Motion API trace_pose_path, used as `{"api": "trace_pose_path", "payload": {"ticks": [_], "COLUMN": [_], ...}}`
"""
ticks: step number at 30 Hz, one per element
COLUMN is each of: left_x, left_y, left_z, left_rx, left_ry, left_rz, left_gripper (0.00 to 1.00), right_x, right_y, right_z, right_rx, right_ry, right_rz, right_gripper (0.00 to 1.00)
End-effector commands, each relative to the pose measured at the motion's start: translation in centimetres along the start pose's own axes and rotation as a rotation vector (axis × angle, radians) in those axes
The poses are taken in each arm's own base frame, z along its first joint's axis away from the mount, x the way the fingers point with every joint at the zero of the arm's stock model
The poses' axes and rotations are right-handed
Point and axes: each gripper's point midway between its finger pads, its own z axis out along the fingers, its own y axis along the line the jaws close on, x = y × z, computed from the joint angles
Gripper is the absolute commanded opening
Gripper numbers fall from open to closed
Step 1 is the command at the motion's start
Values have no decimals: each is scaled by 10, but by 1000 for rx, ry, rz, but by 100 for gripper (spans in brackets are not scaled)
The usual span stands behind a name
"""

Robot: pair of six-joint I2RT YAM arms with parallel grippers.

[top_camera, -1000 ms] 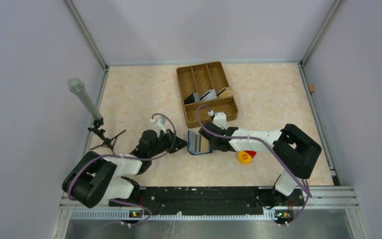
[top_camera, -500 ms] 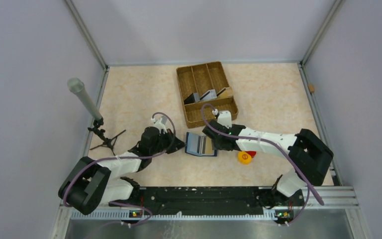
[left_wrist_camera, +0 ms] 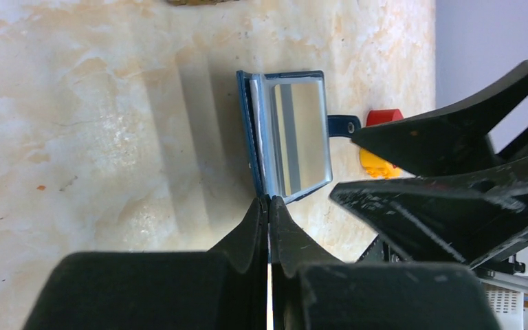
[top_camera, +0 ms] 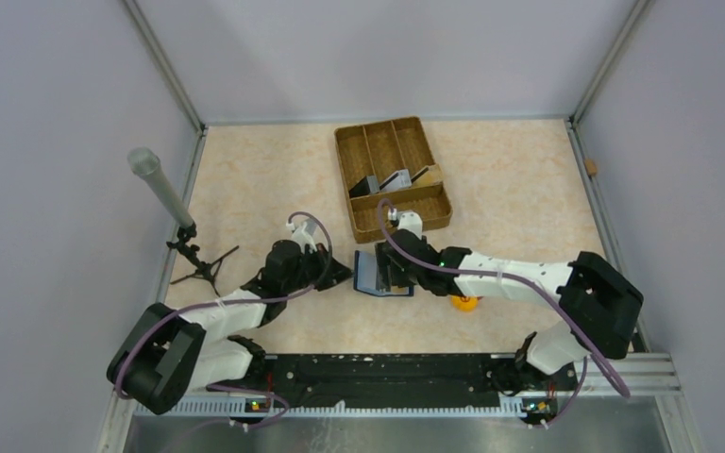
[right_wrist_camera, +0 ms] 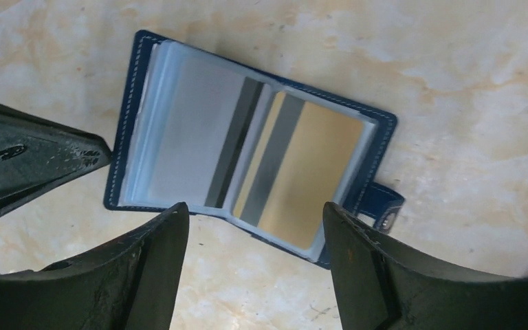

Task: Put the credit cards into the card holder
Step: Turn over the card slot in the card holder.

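Observation:
The dark blue card holder (top_camera: pixel 378 274) lies open on the table, showing its pale inside (right_wrist_camera: pixel 247 151). One sleeve holds a silver card (right_wrist_camera: pixel 192 137) and the other a gold-tinted card (right_wrist_camera: pixel 309 182), each with a dark stripe. My right gripper (right_wrist_camera: pixel 254 212) hangs open just above the holder's near edge with nothing between its fingers. My left gripper (left_wrist_camera: pixel 268 201) is shut, its tip against the holder's (left_wrist_camera: pixel 289 134) left corner. Three more credit cards (top_camera: pixel 396 178) stand on edge in the brown tray (top_camera: pixel 382 142).
A yellow round piece (top_camera: pixel 465 303) lies right of the holder under my right arm, with a red piece (left_wrist_camera: pixel 383 117) beside it. A microphone on a small tripod (top_camera: pixel 160 189) stands at the left wall. The tray sits just behind the holder.
My right gripper has opened wide and slid left over the holder. The holder now lies flatter and shifted slightly. My left gripper stayed shut at the holder's left edge.

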Motion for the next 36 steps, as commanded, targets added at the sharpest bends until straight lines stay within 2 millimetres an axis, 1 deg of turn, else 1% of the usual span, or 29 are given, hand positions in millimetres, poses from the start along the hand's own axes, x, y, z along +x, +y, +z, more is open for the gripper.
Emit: {"api": "trace_pose_path", "payload": {"ticks": [1,4,6,10,12,14,16,17,20,23,25,28,30,32,36], "left_x": [-11,-13,-13,-5,-6,-8,-8,-9,-9,-9,-7,-4,-3,-2,4], "left_y": [-22,-26,-24,-19,-15,-10,-8,-6,0,9,10,1,1,6,28], "left_z": [-4,-7,-7,0,3,3,3,3,1,0,1,4,8,11,15], "left_rx": [84,92,86,74,46,9,-8,-20,-52,-92,-89,-37,-29,-49,-138], "left_ry": [-42,-48,-47,9,12,12,14,11,-3,-25,-20,3,15,21,33], "left_rz": [28,37,45,46,42,38,43,40,22,-5,-15,-28,-38,-48,-105], "left_gripper": [0,0,0,0,0,12,21,27,40,49,53,55,55,54,52], "right_x": [-11,-11,-10,0,6,11,16,19,31,42,47,54,55,57,59], "right_y": [40,43,44,27,15,3,-8,-13,-27,-41,-46,-50,-52,-55,-58], "right_z": [5,8,12,25,29,30,31,31,35,38,39,41,42,42,42], "right_rx": [-158,-163,-159,-65,-3,56,101,115,143,167,163,153,154,161,164], "right_ry": [-53,-58,-58,-48,-37,-32,-31,-26,4,30,38,58,62,67,70], "right_rz": [7,35,51,97,107,106,108,110,128,150,164,182,189,192,201], "right_gripper": [71,71,71,70,67,64,61,60,56,54,53,52,52,52,52]}}
